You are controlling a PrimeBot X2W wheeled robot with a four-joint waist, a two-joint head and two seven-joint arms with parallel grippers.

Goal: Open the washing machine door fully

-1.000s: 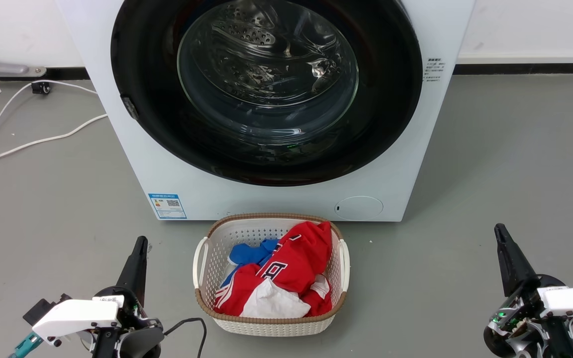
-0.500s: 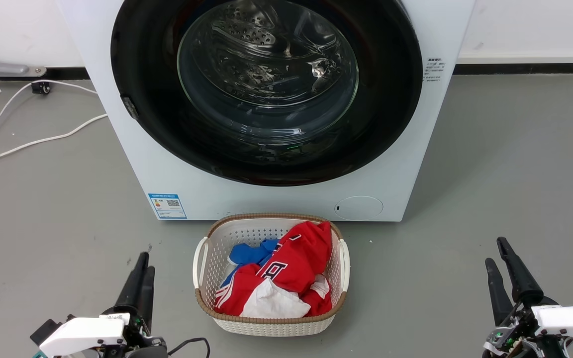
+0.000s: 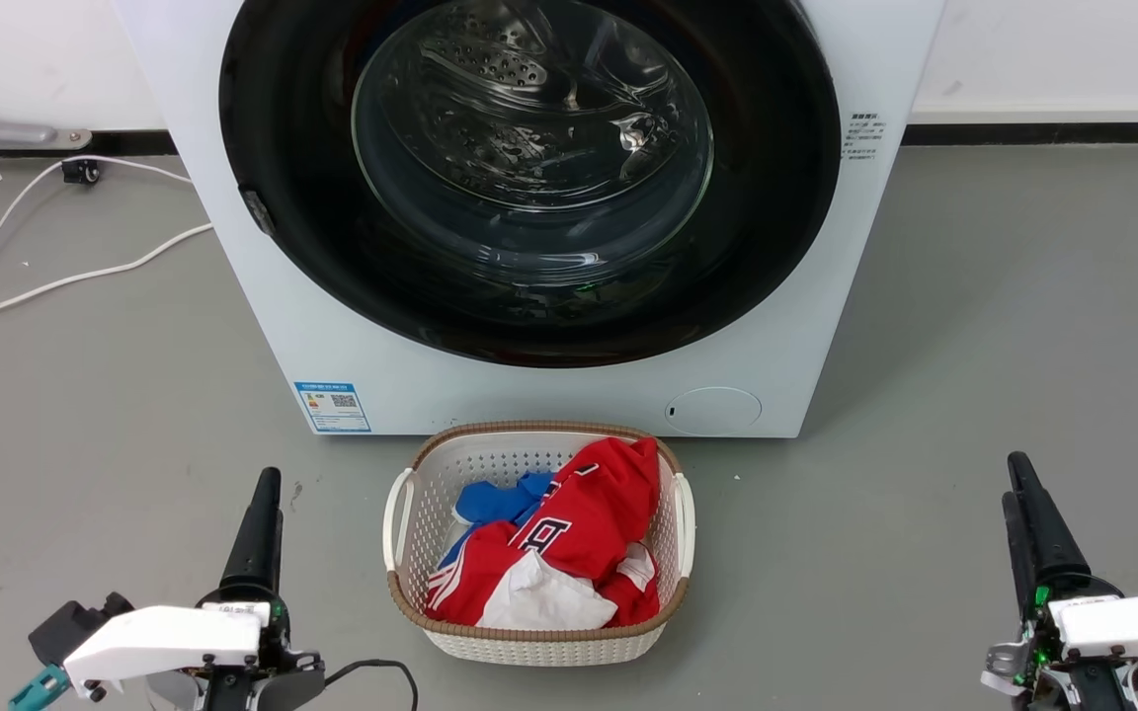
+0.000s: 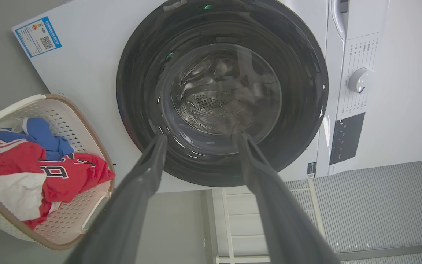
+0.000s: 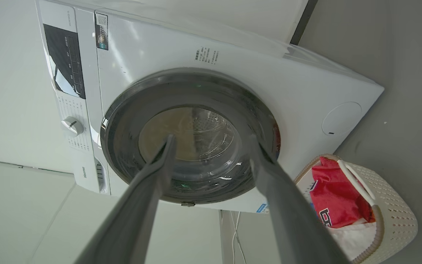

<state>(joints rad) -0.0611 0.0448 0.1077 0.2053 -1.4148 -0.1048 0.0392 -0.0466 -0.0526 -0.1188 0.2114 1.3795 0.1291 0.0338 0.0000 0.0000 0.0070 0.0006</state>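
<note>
Head view: shut door (image 3: 529, 336) up ahead of left claw (image 3: 266, 484) and right claw (image 3: 1016, 482), both parted, likely catch (image 3: 255, 211) on its left rim, nearer left.

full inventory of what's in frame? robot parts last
washing machine: 1, white, centre
washing machine door: 1, glossy black, machine front, shut
label: 1, blue, machine's lower left
filter cap: 1, white, machine's lower right
control knob: 1, white, machine's upper front
laundry basket: 1, white, floor before machine
clothes: several, red, blue, white, in basket
cable: 2 strands, white, floor left
left gripper: 1, dark fingers open, lower left
right gripper: 1, dark fingers open, lower right
</note>
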